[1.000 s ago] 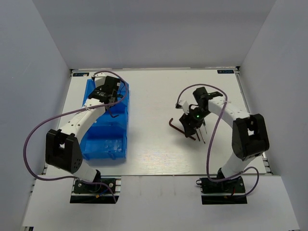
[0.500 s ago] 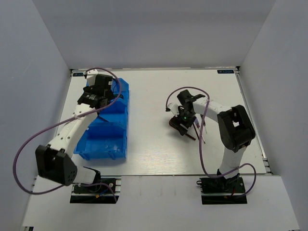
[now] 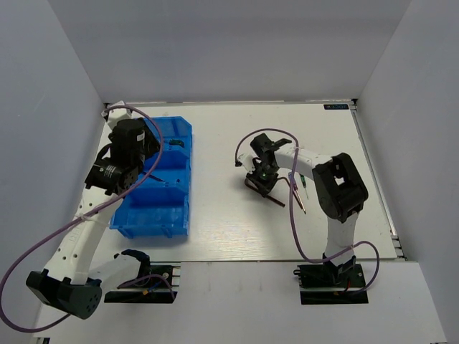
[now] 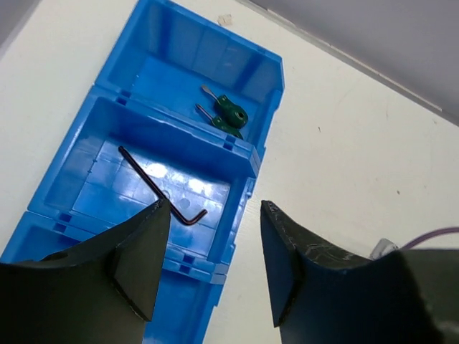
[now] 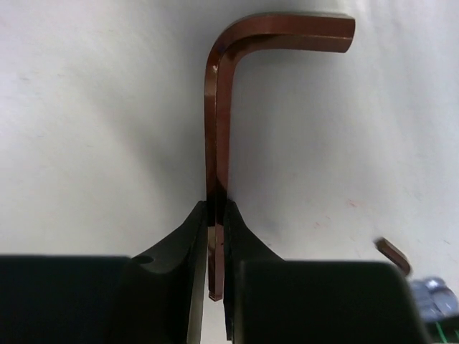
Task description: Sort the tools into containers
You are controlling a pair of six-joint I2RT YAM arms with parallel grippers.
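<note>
The blue containers (image 3: pixel 154 208) stand at the left of the table. Seen from the left wrist, one dark hex key (image 4: pixel 159 188) lies in the middle compartment of the containers (image 4: pixel 252 159). Two green-handled screwdrivers (image 4: pixel 226 116) lie in the far compartment. My left gripper (image 4: pixel 213 208) hangs high above the bin, open and holding nothing. My right gripper (image 3: pixel 261 180) is down on the table, right of centre. It is shut on the long shank of a brown L-shaped hex key (image 5: pixel 219 129), whose short leg points right beyond the fingertips.
Thin precision screwdrivers (image 3: pixel 300 193) lie on the table just right of the right gripper. The handle of one of them (image 5: pixel 393 256) shows at the lower right of the right wrist view. Purple cables loop over both arms. White walls close in the table.
The left gripper has opened and lifted back from the far end of the bin, towards the camera. The right gripper has slid left, dropped to the table and shut on the hex key.
</note>
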